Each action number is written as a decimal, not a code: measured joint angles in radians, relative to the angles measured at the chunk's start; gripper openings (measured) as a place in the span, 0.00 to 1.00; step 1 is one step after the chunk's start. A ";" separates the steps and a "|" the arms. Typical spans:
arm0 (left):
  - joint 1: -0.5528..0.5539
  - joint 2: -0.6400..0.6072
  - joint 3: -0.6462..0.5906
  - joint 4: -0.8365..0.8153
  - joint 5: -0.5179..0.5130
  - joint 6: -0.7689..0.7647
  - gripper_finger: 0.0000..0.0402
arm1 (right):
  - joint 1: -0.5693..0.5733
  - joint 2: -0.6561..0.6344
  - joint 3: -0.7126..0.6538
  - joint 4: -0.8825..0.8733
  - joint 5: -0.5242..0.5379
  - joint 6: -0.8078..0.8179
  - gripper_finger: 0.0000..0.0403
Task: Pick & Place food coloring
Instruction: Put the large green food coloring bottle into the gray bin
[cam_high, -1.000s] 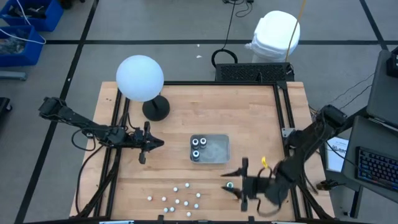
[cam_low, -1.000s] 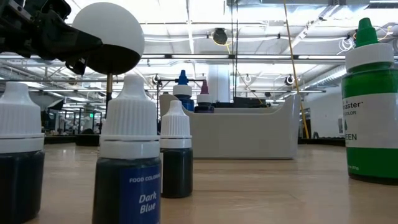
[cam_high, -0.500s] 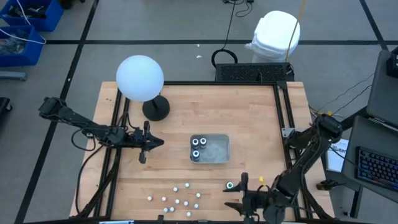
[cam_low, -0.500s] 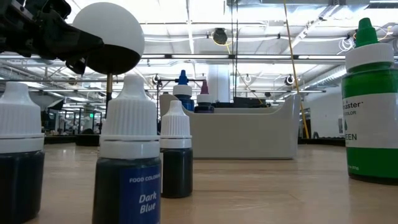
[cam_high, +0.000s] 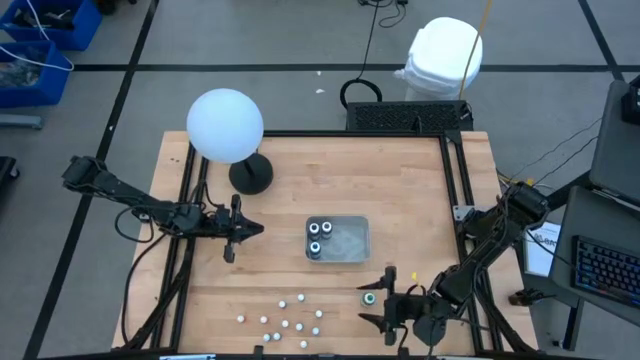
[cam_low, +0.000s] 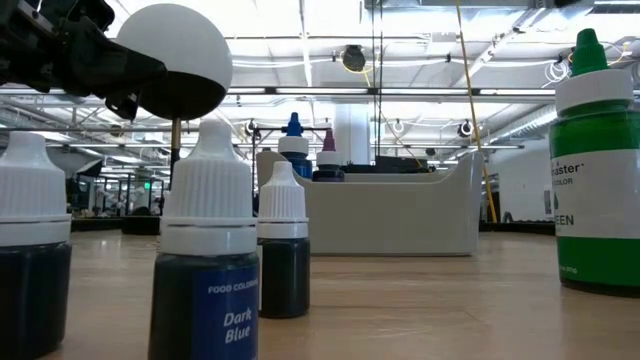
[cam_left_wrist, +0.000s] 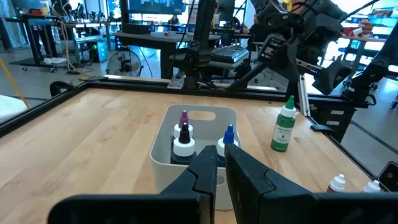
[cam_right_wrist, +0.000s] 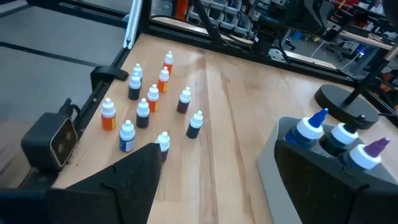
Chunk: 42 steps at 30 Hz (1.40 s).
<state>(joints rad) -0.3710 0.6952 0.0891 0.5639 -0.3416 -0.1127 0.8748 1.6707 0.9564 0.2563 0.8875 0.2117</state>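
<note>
Bottles: you see three in the tray (cam_high: 352, 240), one green bottle (cam_high: 369, 297) on the counter (cam_high: 400, 200). Right hand (cam_high: 385, 312) stands released just beside it; left hand (cam_high: 232, 240) clenched, empty.

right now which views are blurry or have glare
Low view: near Dark Blue bottle looks large, ceiling lights glare behind. Right wrist view: mostly sharp, the small bottles clear. High view: even light, white globe lamp very bright.
</note>
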 joint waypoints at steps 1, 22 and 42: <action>0.000 0.000 0.000 -0.002 0.000 0.000 0.09 | 0.005 0.000 -0.016 0.029 -0.001 -0.008 0.74; 0.000 0.000 0.000 0.002 0.000 -0.001 0.09 | -0.011 -0.033 -0.304 0.399 -0.127 0.092 0.74; 0.000 0.000 0.000 0.000 -0.001 -0.002 0.09 | -0.024 -0.033 -0.306 0.330 -0.211 0.161 0.74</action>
<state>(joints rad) -0.3710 0.6956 0.0891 0.5640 -0.3424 -0.1143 0.8512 1.6379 0.6506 0.5867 0.6763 0.3730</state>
